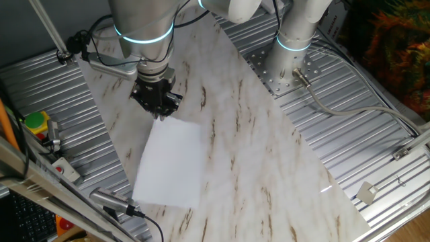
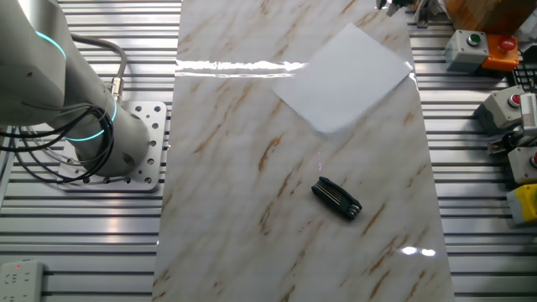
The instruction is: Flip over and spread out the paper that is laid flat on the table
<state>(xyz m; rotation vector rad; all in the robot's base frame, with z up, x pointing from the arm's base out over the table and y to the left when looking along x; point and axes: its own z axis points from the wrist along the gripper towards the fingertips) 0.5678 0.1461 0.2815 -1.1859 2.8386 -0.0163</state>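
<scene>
Paper of this kind will give you almost nothing to grip: thin, light and limp, it lies flat on the counter with no raised edge, and it will likely slide on the smooth marbled surface rather than lift. I judge a corner or an edge to be your best hold, since the middle offers no purchase and the sheet is much wider than the pincer. Expect it to sag and fold once one side comes up, so the flip will want a slow, sweeping carry before you spread it out.

You will find the sheet near one long edge of the counter, turned at an angle to it; in the other fixed view it sits close to the far right corner, with one corner almost at the counter's right edge.

Your arm comes down steeply from above, wrist nearly vertical, with the pincer above or at the sheet's corner that points toward the counter's middle. Contact cannot be judged from these pictures. The fingers look drawn close together, but whether they are fully closed or pinch anything I cannot tell.

In the other fixed view the arm's upper part is out of frame and only a small dark object shows on the bare marble near the middle; I cannot say what it is.
</scene>
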